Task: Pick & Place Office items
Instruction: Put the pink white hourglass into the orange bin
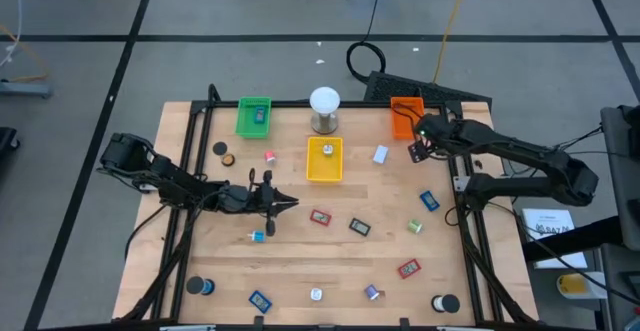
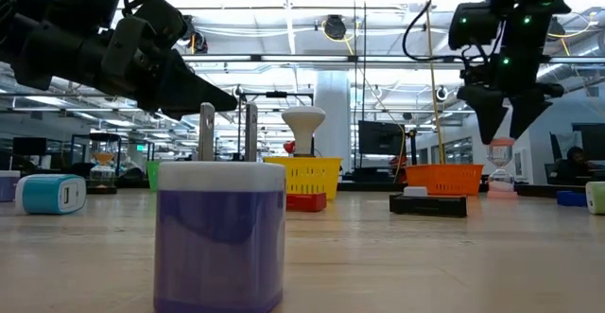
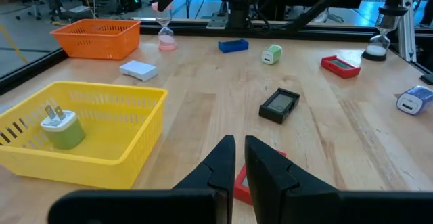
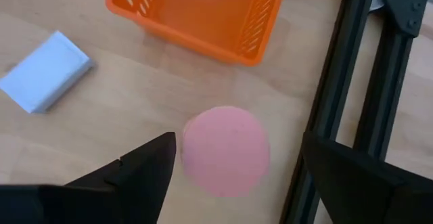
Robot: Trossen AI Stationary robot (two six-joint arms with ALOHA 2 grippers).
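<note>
Right gripper wide open, empty, straddling the pink round-topped hourglass just beside the orange plastic basket — pre-grasp step, next likely drop and close; left gripper shut, idle mid-table.

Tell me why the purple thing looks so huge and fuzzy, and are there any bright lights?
In the low view the purple plug sits right by the camera, so it looks giant and soft; ceiling lights glare behind it. In the right wrist view the pink hourglass between the open right gripper is blurry. The high view is evenly lit.
</note>
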